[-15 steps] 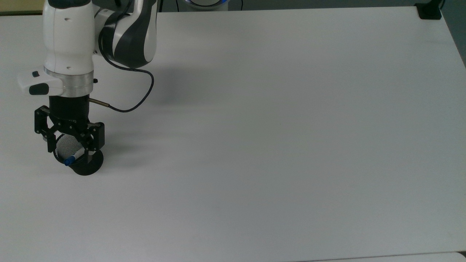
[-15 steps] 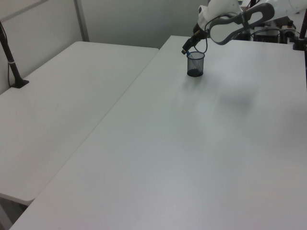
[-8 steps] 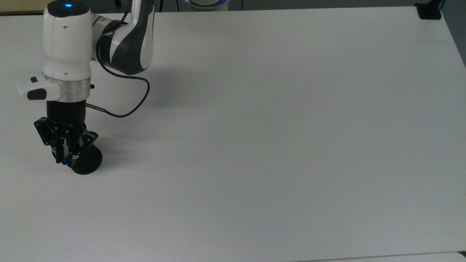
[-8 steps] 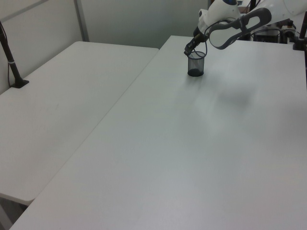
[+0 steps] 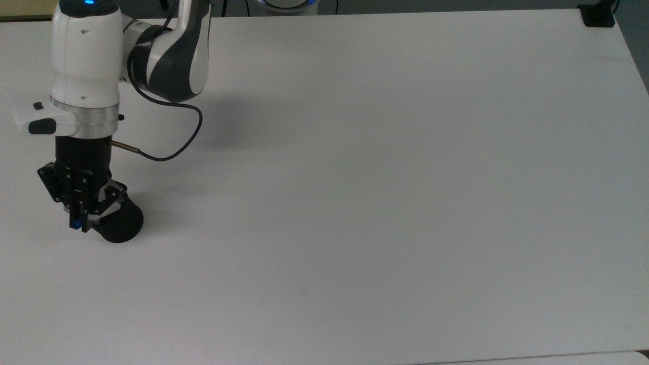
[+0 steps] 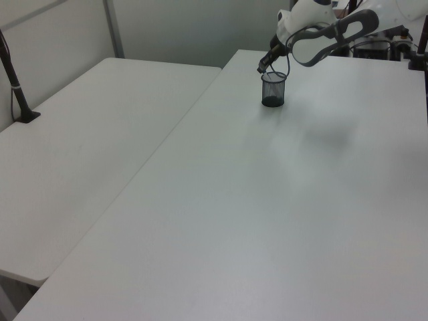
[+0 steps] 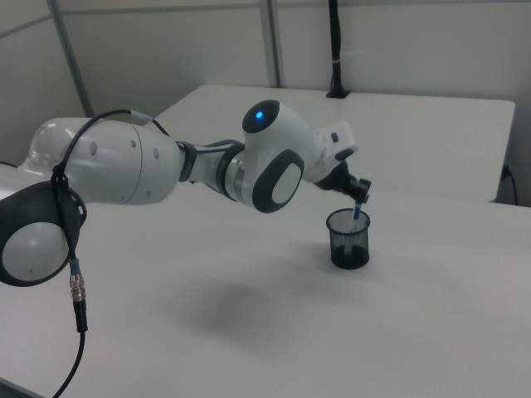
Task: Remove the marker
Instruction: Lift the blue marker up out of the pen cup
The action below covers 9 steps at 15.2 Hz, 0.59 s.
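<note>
Our marker (image 7: 358, 212) is standing in the black mesh cup (image 7: 348, 239), with its top end poking out above the rim. In the right view we see its blue end going up into our tool (image 7: 360, 199), and its lower part reaching down inside the cup. In the top view a small blue bit of the marker (image 5: 75, 223) peeks out at the tip of the tool (image 5: 78, 223). The tool's two fingers look pressed together on the top end of the marker, so we think we have hold of it. The marker's long side runs nearly straight up and down, leaning a little, with its top toward the tool and its bottom toward the cup floor. So the tool sits right above the marker, and we think the way out is up along that long side, until the bottom end is over the rim. The cup stands on the white table (image 5: 385, 203), and it looks light, so it might tip or come up too.
</note>
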{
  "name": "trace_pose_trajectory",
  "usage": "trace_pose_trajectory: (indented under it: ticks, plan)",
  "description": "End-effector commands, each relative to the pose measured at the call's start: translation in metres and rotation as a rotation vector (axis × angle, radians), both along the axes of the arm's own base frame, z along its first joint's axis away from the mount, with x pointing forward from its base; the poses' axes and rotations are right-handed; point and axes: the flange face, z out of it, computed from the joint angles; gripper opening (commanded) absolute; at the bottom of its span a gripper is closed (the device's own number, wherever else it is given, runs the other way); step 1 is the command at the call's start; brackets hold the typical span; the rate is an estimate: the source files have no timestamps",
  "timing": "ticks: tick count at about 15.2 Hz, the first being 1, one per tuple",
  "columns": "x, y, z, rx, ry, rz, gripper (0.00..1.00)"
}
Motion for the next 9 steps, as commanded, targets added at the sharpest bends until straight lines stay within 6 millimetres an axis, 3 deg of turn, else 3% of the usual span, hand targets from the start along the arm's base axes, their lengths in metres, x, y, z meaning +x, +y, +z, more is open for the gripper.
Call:
trace_pose_trajectory:
  ticks: [1, 3, 5, 7, 9]
  plan:
    - [-0.004, -0.007, 0.05, -0.051, -0.065, 0.021, 0.04]
    - [-0.01, -0.005, 0.079, -0.068, -0.087, 0.037, 0.04]
    - [-0.012, 0.006, 0.094, -0.055, -0.092, 0.047, 0.04]
    - [-0.015, 0.014, 0.104, -0.036, -0.044, 0.053, 0.04]
    - [-0.015, 0.035, 0.101, 0.0, 0.052, 0.08, 0.04]
